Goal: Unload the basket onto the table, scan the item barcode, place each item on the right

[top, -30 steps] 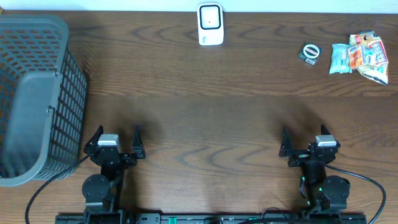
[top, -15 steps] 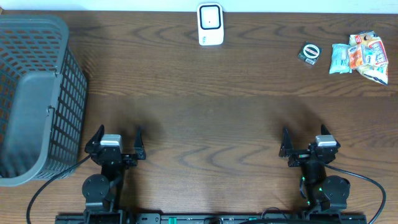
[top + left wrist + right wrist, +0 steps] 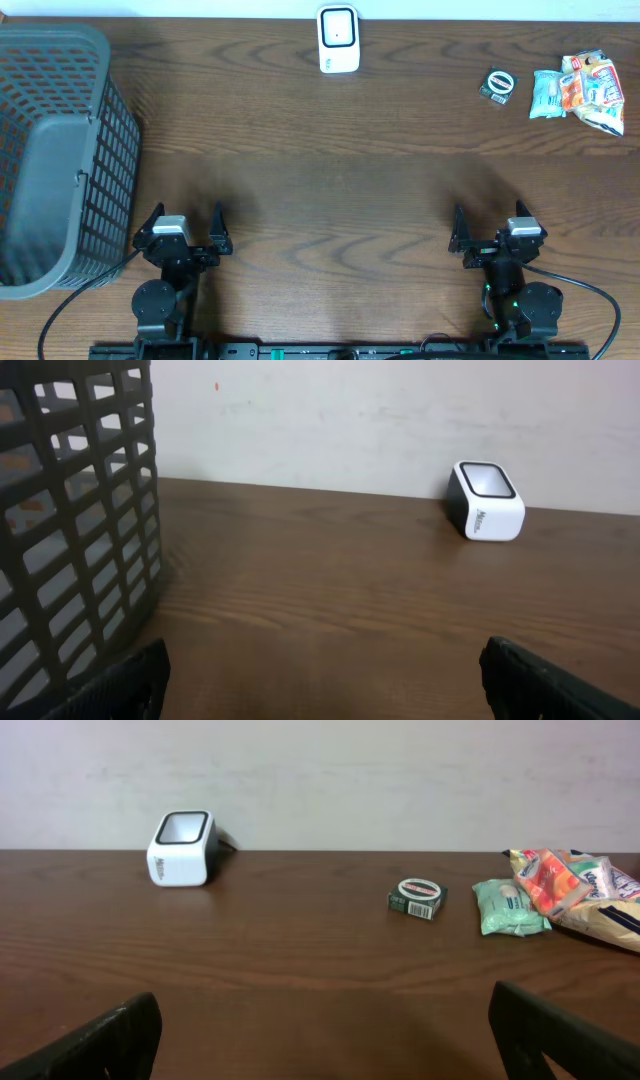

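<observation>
Lettering first: from overhead you get no readable label. The white scanner at the middle of the far edge shows a light window with a dark rim. Your items lie in the far right corner: one small green box with a ring on top, one pale green packet just beside it, and bunched snack packets touching that, their count unclear. One grey basket takes up the left edge. A broad stretch of bare table lies between them and the arms. The left gripper and right gripper sit at the near edge, jaws spread wide and holding nothing.

Left wrist: the basket wall is close on your left and the scanner ahead to the right — the mark on its side is too small to read.

Right wrist: the scanner is far left, with the box, packet and snacks in a row far right. The snack print is colourful but unreadable.
</observation>
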